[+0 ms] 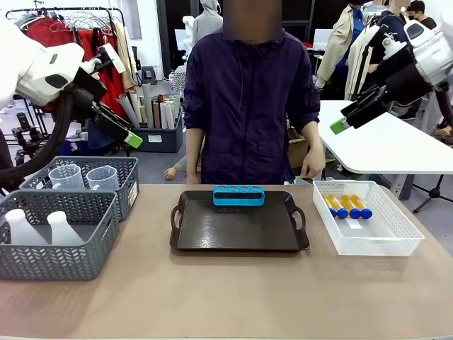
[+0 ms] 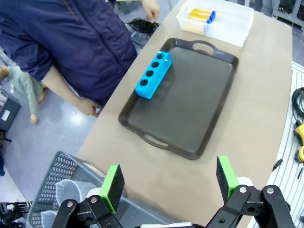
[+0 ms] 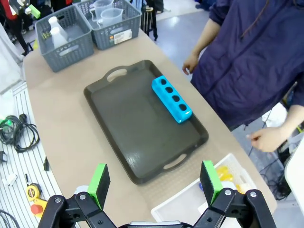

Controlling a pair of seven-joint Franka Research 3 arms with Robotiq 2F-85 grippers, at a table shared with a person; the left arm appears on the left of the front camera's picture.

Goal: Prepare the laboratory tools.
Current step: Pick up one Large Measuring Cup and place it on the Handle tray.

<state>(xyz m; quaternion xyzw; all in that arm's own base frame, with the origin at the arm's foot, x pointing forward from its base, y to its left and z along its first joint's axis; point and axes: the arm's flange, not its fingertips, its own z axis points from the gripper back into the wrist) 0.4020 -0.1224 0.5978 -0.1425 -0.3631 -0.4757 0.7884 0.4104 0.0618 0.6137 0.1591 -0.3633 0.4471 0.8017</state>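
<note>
The left gripper (image 2: 166, 183) hangs above the table's (image 1: 226, 297) left edge, jaws spread wide and holding nothing. The right gripper (image 3: 154, 184) hangs above the right edge, also wide open and empty.

2 grey baskets sit at the left edge. The nearer one (image 1: 56, 258) holds 2 white flasks (image 1: 20, 227). The one behind it (image 1: 129, 185) holds 2 clear beakers (image 1: 69, 176).

1 dark tray (image 1: 241, 232) lies mid-table, with 1 blue rack (image 1: 238, 195) with 4 holes along its far rim.

1 white lattice basket (image 1: 368, 244) at the right edge holds amber tubes with blue caps (image 1: 347, 205). At least 3 can be counted.

1 person (image 1: 244, 106) stands at the far edge.
</note>
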